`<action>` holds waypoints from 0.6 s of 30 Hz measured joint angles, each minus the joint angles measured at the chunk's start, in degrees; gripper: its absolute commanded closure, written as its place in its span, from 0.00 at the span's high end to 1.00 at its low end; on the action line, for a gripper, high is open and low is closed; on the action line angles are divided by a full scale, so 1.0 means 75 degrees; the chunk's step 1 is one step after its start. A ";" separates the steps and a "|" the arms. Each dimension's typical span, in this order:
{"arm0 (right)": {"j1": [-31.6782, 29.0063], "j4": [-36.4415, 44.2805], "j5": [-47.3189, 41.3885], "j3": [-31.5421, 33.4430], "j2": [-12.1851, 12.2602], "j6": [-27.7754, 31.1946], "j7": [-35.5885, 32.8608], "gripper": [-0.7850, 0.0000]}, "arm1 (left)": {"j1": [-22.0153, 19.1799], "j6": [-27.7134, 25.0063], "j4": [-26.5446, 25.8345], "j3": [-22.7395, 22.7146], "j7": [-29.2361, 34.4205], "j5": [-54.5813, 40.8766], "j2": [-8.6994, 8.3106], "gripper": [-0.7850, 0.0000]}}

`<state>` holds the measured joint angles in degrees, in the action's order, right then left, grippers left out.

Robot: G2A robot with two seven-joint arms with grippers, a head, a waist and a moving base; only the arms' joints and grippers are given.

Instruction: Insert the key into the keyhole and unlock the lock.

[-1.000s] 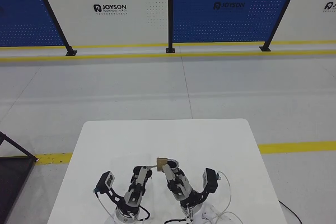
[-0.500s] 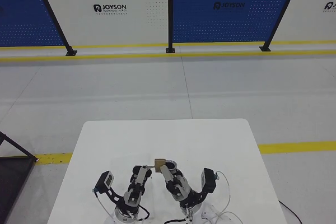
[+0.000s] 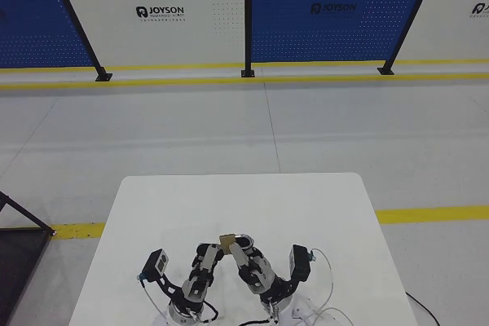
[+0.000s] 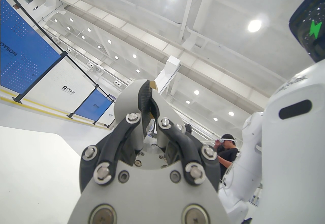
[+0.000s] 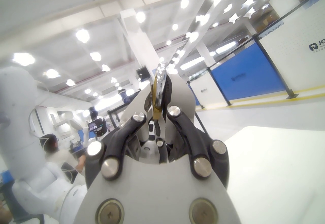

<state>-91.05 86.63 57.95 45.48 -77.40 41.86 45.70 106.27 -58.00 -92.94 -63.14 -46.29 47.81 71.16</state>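
Two tools meet just inside the middle of the table's (image 3: 310, 204) near edge. Both are tilted upward and lean toward each other. The left tool (image 3: 213, 249) comes in from the near-left side and the right tool (image 3: 237, 249) from the near-right, and their tips stand just beside one another. The left tool is pinched to a narrow slit on the key (image 4: 152, 84). The right tool is clamped on the lock (image 5: 159, 88) and holds it up above the table by the near edge's middle.

Most of the key is buried between the pads (image 4: 144, 100). The tan piece seen past the fingertips is the lock's body, and the key's shape cannot be made out. In the right wrist view the lock stands edge-on, with its lower part sunk between the fingers (image 5: 138, 105), and the keyhole cannot be seen. From above the lock is a tiny tan square with a ring just beside it. Whether the key touches it cannot be told.

The lock has a brass-coloured body and a shiny, curved chrome shackle. Both tools have smooth white finger shells, dark ribbed pads, and black links fastened with silver bolts. The table is plain matt white with rounded corners.
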 measured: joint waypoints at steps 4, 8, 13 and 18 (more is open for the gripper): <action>0.0000 0.0006 -0.0011 0.0015 0.0000 0.0013 -0.0044 0.00 | -0.0001 0.0000 -0.0005 -0.0013 0.0000 0.0039 -0.0011 0.44; -0.0025 0.0043 -0.0058 0.0079 0.0012 0.0057 -0.0033 0.00 | 0.0018 0.0000 -0.0015 -0.0071 0.0001 0.0035 -0.0023 0.64; -0.0093 0.0121 -0.0086 0.0190 0.0042 0.0137 -0.0019 0.00 | 0.0069 0.0000 -0.0019 -0.0209 0.0000 0.0000 -0.0058 0.59; -0.0154 0.0181 -0.0176 0.0259 0.0065 0.0224 -0.0111 0.00 | 0.0092 0.0000 -0.0017 -0.0297 0.0000 0.0034 -0.0105 0.44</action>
<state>-92.21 87.99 56.63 47.43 -76.91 43.55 44.87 106.96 -58.00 -93.07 -65.37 -46.28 48.06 70.38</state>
